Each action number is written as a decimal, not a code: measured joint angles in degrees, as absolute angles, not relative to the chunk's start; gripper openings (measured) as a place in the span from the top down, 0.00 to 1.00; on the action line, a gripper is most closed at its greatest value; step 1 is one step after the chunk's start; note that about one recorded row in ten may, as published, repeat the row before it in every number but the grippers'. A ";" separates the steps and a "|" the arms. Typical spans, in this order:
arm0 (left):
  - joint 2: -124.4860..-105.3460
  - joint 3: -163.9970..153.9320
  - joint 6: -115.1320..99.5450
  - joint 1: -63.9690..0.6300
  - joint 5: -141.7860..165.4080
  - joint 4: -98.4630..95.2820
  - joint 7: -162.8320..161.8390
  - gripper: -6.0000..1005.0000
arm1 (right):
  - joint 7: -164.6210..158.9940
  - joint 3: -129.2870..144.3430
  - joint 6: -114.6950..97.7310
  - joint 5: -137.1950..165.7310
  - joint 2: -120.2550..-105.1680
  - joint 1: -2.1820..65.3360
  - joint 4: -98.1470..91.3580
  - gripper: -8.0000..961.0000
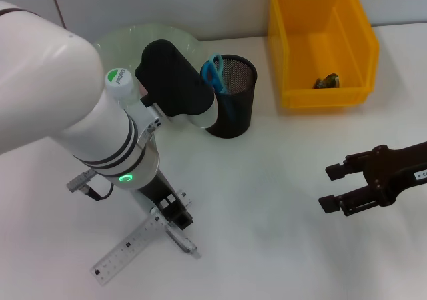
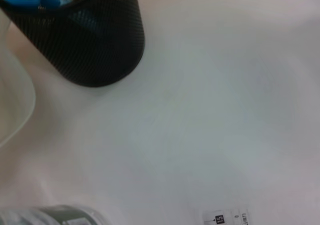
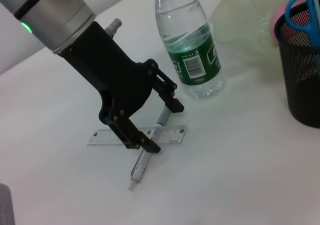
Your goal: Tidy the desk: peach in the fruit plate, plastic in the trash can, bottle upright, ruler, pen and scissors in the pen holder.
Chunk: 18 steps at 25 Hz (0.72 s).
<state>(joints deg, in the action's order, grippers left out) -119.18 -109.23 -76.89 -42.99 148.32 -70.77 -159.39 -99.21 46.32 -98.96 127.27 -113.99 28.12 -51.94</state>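
Left gripper (image 3: 159,125) stands low over the desk (image 1: 267,200) near its front edge, jaws spread either side of the pen (image 3: 147,152), which lies across the ruler (image 3: 100,136). Right gripper (image 1: 328,187) hovers open toward the right edge. Scissors (image 1: 213,73) sit in the pen holder (image 1: 235,107); bottle (image 3: 189,45) upright.

My ruler (image 3: 136,135) lies flat, the grey pen (image 3: 146,152) lying across it; bottle (image 3: 189,45) upright; blue scissors (image 1: 213,72) in the mesh holder (image 1: 233,97).
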 joint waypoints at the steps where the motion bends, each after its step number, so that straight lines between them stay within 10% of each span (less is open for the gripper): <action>1: -119.18 -109.26 -76.87 -43.13 148.30 -70.45 -159.54 0.30 | -99.22 46.32 -98.95 127.27 -113.99 28.12 -51.94 0.14; 18: -119.18 -110.28 -75.58 -43.51 148.26 -69.16 -160.32 0.32 | -99.66 46.32 -98.69 127.27 -113.99 28.12 -51.94 0.14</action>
